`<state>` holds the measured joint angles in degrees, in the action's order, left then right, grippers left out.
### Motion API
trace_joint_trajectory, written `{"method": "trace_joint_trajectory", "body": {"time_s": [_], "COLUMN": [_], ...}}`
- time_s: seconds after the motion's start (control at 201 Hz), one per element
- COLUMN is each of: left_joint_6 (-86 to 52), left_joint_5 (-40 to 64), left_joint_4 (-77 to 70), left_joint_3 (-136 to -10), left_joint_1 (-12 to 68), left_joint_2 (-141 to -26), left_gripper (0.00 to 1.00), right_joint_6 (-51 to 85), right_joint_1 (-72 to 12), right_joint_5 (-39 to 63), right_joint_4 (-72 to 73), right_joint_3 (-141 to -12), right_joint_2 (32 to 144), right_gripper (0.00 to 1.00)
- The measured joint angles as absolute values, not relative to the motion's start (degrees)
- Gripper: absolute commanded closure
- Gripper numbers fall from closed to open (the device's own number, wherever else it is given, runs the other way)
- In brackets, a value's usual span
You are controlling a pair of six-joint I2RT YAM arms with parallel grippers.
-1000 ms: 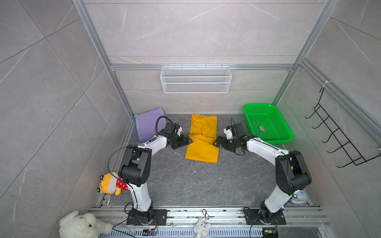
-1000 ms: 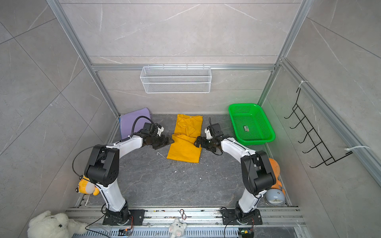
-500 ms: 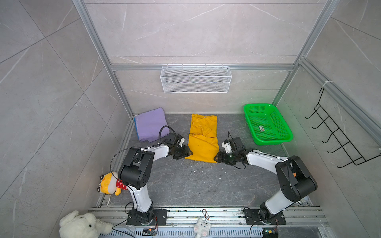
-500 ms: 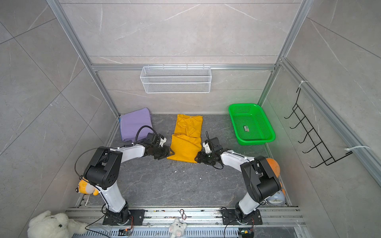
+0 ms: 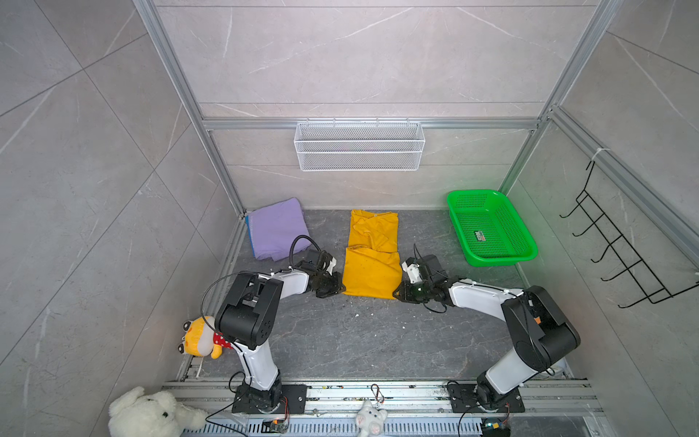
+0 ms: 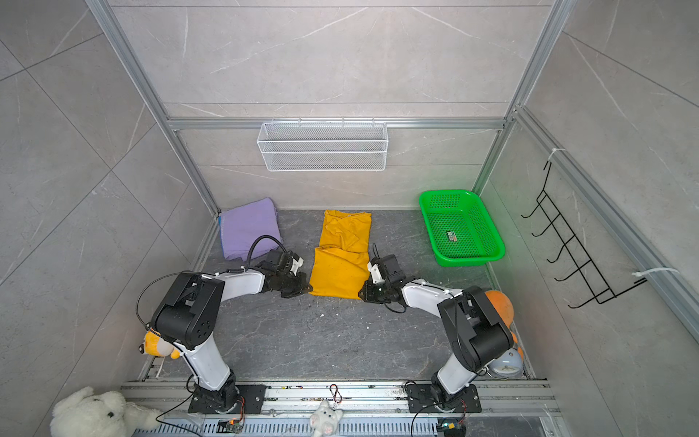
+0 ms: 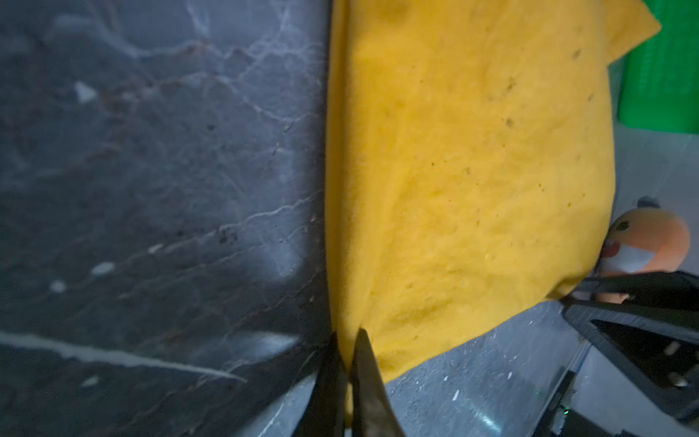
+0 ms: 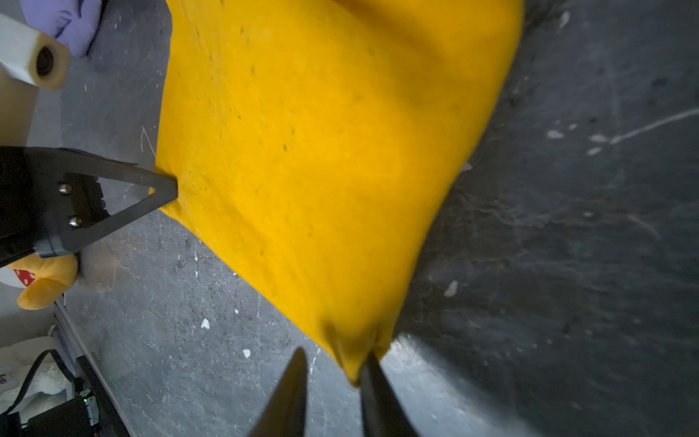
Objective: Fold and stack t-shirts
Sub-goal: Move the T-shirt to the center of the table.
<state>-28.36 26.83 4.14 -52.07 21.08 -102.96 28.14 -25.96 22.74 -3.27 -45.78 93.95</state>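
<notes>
1. The folded lavender t-shirt lies in the far left corner, close beside the left arm.
2. The left gripper is clamped tight on the near left corner of the yellow t-shirt.
3. That shirt lies mid-floor, partly folded. It is light, limp cotton and will likely sag unless both near corners are held.
4. The right gripper stands narrow with a gap showing. The near right corner sits between its jaws, with no firm pinch evident.

Legible text: none. One small dark label with pale and green patches lies on the bottom of the green basket, at 2 o'clock on the bench. It shows in both top views, its print too small to read.
</notes>
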Motion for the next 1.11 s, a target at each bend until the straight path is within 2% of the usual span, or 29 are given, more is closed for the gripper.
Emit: {"method": "trace_joint_trajectory", "body": {"time_s": [0.045,0.254,0.498,0.543,0.563,0.578,0.598,0.653,0.682,0.712,0.782,0.862,0.971,1.111], "left_joint_6": [-28.4,-28.4,-30.5,-31.6,-32.1,-32.5,-33.1,-34.3,-34.9,-35.4,-35.9,-35.6,-33.4,-29.5], "left_joint_5": [26.9,27.2,25.8,25.1,24.7,24.3,23.9,22.6,22.0,21.6,19.1,16.9,16.5,17.2], "left_joint_4": [3.9,3.9,3.4,3.2,3.2,3.2,3.2,3.5,3.9,4.3,5.6,7.4,9.1,9.2], "left_joint_3": [-51.9,-48.2,-38.1,-35.8,-34.7,-34.0,-33.0,-30.8,-29.9,-29.5,-29.5,-31.4,-36.8,-44.4], "left_joint_1": [21.1,21.9,31.0,33.1,34.1,34.7,35.5,36.9,37.3,37.3,37.5,37.0,35.9,33.3], "left_joint_2": [-102.8,-99.1,-89.2,-87.2,-86.1,-85.5,-84.4,-81.9,-80.4,-78.9,-75.7,-74.3,-76.1,-80.4], "left_gripper": [1.0,1.0,1.0,1.0,1.0,0.95,0.82,0.34,0.22,0.15,0.07,0.06,0.06,0.1], "right_joint_6": [28.5,28.3,28.3,28.4,28.4,28.4,28.7,28.7,28.7,28.7,28.4,27.2,24.3,20.7], "right_joint_1": [-26.2,-26.3,-26.4,-26.6,-26.7,-26.8,-26.9,-27.3,-27.4,-27.4,-27.4,-27.3,-27.2,-25.8], "right_joint_5": [22.5,20.2,18.6,18.7,18.8,18.9,18.9,18.8,18.6,18.0,16.4,15.4,15.2,17.3], "right_joint_4": [-3.0,-4.8,-13.6,-16.0,-16.9,-17.8,-18.8,-21.8,-23.0,-24.4,-28.0,-30.1,-29.1,-25.2], "right_joint_3": [-45.5,-42.0,-33.6,-32.5,-32.3,-32.0,-31.9,-31.8,-31.8,-32.1,-34.5,-39.6,-48.1,-55.6], "right_joint_2": [94.2,91.8,75.3,72.4,71.2,70.3,69.2,66.0,64.2,62.8,61.0,63.2,72.1,86.2], "right_gripper": [1.0,1.0,1.0,0.94,0.85,0.75,0.64,0.38,0.33,0.31,0.28,0.3,0.36,0.49]}}
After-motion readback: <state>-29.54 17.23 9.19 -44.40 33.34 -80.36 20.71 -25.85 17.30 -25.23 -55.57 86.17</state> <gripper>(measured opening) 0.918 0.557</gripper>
